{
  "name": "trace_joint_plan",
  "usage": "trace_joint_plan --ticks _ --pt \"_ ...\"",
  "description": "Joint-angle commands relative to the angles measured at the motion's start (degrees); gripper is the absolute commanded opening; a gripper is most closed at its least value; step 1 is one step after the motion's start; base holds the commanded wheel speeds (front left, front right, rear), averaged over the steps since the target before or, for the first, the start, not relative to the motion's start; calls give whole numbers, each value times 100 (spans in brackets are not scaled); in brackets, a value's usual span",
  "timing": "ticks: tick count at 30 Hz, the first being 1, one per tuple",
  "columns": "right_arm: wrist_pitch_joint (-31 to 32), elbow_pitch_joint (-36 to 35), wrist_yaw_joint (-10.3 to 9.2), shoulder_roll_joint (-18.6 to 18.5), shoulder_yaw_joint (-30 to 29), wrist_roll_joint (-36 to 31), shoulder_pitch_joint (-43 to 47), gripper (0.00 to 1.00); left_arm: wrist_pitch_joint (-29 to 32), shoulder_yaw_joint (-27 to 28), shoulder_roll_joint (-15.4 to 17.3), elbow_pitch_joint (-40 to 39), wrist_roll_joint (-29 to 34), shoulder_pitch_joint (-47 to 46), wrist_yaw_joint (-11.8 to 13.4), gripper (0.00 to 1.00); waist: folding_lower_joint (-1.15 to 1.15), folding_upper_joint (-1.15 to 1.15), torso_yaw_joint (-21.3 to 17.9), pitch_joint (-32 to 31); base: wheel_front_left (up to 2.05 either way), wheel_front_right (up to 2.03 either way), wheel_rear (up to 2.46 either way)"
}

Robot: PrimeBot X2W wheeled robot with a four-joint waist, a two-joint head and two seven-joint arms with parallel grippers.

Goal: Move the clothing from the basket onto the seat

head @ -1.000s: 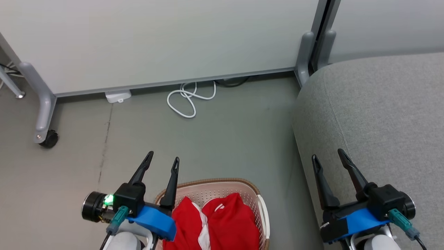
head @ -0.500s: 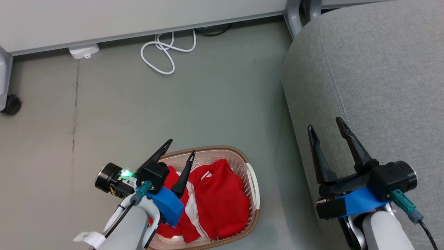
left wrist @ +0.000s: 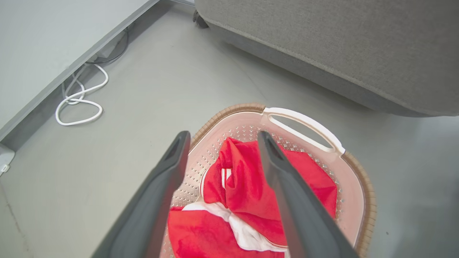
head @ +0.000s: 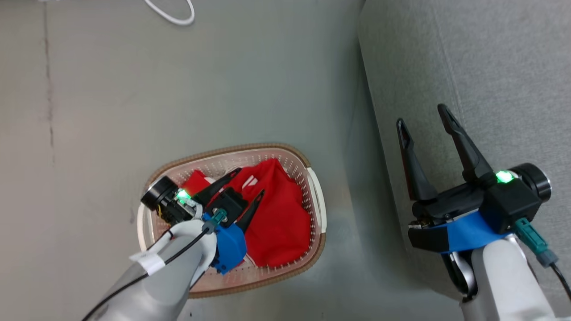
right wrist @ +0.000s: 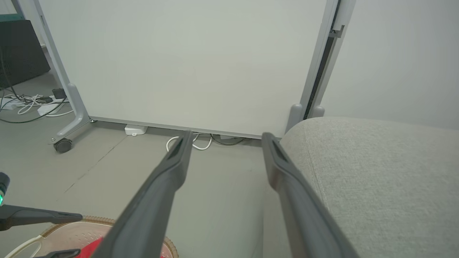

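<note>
Both grippers spread wide, nothing held.
I've got the seat [head: 468, 67] on my right, the basket [head: 272, 147] on the floor beside it with the red clothing [head: 281, 214] heaped inside. My left gripper [head: 250, 180] hangs over the heap, fingers apart, and my right gripper [head: 420, 114] gapes at the seat's edge, empty.

Your left gripper [head: 250, 180] and right gripper [head: 420, 114]: long dark tapered fingers [head: 461, 143], blue brackets, green lights, teal plugs, pale grey forearms; perhaps white tape on the left.

The grey floor [head: 250, 89] is carrying the basket [head: 267, 148], a white cable [left wrist: 75, 124], and the seat [head: 490, 67] is standing near.
</note>
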Motion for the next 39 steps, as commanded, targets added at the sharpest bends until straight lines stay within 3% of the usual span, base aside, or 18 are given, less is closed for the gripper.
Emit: trace_joint_plan --ticks 1,15,21,28,39 --pt "-22 -56 3 -45 8 -24 -149 100 -17 -136 22 114 -50 -207 -4 100 -1 0 75 198 0 0 0" --pt "-22 -439 3 -169 160 -111 -634 100 31 -1792 -57 1633 -476 -1376 -4 100 -1 0 48 1335 0 0 0" --pt "-22 -655 3 -209 204 -173 -783 100 417 -2443 -77 2032 -533 -1785 -4 100 -1 0 68 1807 0 0 0" --pt "-22 -940 2 -191 281 -249 -884 100 1177 -2710 31 2214 -287 -2081 -4 100 -1 0 31 2244 0 0 0" --pt "-21 -1290 3 -241 323 -346 -850 100 2090 -2781 -17 2289 731 -2310 -4 100 -1 0 -3 2716 0 0 0"
